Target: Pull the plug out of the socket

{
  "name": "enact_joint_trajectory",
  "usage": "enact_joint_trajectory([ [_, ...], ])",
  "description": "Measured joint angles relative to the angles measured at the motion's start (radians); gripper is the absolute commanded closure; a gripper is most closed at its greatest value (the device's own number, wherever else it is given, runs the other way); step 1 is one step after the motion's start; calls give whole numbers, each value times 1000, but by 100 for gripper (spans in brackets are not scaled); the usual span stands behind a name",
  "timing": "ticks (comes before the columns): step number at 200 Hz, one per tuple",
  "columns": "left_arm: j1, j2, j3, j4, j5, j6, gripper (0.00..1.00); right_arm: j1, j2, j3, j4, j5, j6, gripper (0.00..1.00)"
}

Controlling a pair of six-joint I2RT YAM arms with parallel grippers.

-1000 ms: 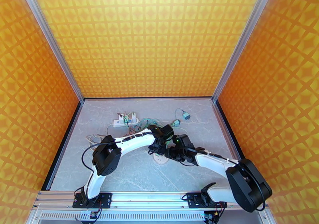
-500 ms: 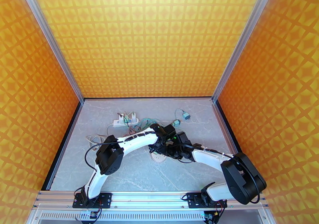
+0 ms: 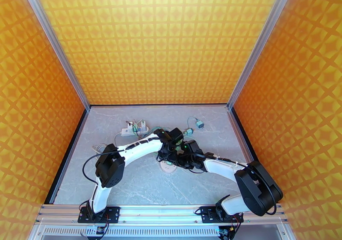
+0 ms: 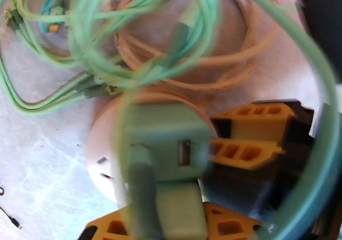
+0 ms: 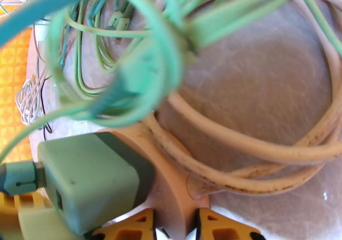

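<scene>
A green cube-shaped plug (image 4: 166, 147) (image 5: 94, 177) with a USB port sits in a round pinkish socket (image 4: 102, 138) (image 5: 171, 194) lying on the table (image 3: 167, 167). My left gripper (image 4: 175, 226) (image 3: 168, 152) reaches down from above and is shut on the plug's lower part, orange fingers (image 4: 109, 228) either side. My right gripper (image 5: 175, 230) (image 3: 181, 157) comes in from the right. Its orange fingers (image 5: 222, 228) (image 4: 248, 119) press against both sides of the socket's rim, where the thick beige cord (image 5: 256, 151) leaves it.
Loops of green cable (image 4: 141, 36) (image 5: 145, 74) hang across both wrist views. A white power strip (image 3: 134, 130) with more leads lies at the back left, and two small adapters (image 3: 188, 131) (image 3: 199, 124) at the back right. Orange walls enclose the table.
Both grippers have shifted left and slightly back, and the socket slid with them. The right gripper's fingers have drawn closer together onto the socket.
</scene>
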Motion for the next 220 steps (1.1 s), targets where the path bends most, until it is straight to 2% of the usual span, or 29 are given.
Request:
enact_joint_trajectory([
  [43, -18, 1, 49, -67, -24, 2, 100, 0, -2, 10, -5, 10, 0, 79],
  [85, -27, 1, 107, -135, -65, 27, 100, 13, -35, 19, -44, 74, -5, 66],
  [111, -27, 1, 141, -163, -80, 50, 100, 12, -97, 24, -165, 156, -23, 51],
  [131, -26, 1, 158, -177, -85, 69, 100, 11, -154, 43, -273, 216, -33, 44],
  [144, -26, 1, 170, -185, -88, 81, 100, 11, -196, 72, -330, 254, -43, 36],
  [187, -27, 1, 229, -202, -88, 117, 100, 1, -327, 146, -465, 396, -40, 20],
  [220, -43, 15, 307, -216, -87, 134, 100, -53, -425, 150, -588, 542, -2, 10],
])
